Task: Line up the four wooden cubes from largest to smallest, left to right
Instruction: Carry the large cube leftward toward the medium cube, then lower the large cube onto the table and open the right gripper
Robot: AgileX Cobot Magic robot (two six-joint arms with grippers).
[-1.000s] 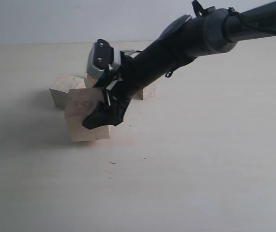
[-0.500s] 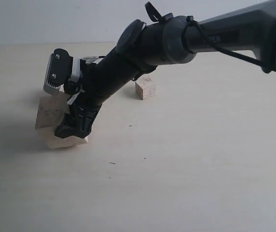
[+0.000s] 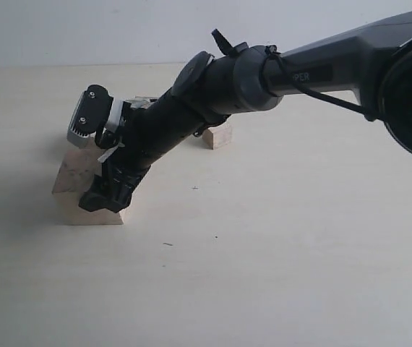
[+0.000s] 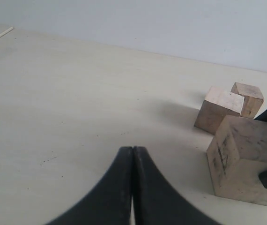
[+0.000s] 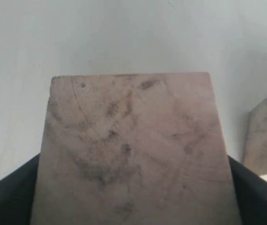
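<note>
A pale beige tabletop runs back to a plain whitish wall. The black right arm reaches across to the far left of the exterior view. There the right gripper pinches the largest pale, mottled wooden cube, one dark finger on each of two opposite faces. The left gripper is well above bare table beside the group, its fingers pressed together on nothing.

The big cube looks solid and rigid, probably the heaviest of the set but light enough for one arm. Its flat, dry, grainy faces should give good friction. A square hold across two parallel faces near the middle is the safest, since a grip near an edge could let it twist. It will not crush, and dropping it would probably only make it tumble.

A small pale wooden cube sits near the back, partly behind the arm. The left wrist view shows a mid-sized pale wooden cube with a smaller, browner wooden cube just behind it, both near the big one. The arm hides these in the exterior view, so all four cubes cannot be counted in any one picture. Whether the big cube rests flat or is slightly lifted and tilted cannot be told. The right wrist view is dominated by one cube face.
</note>
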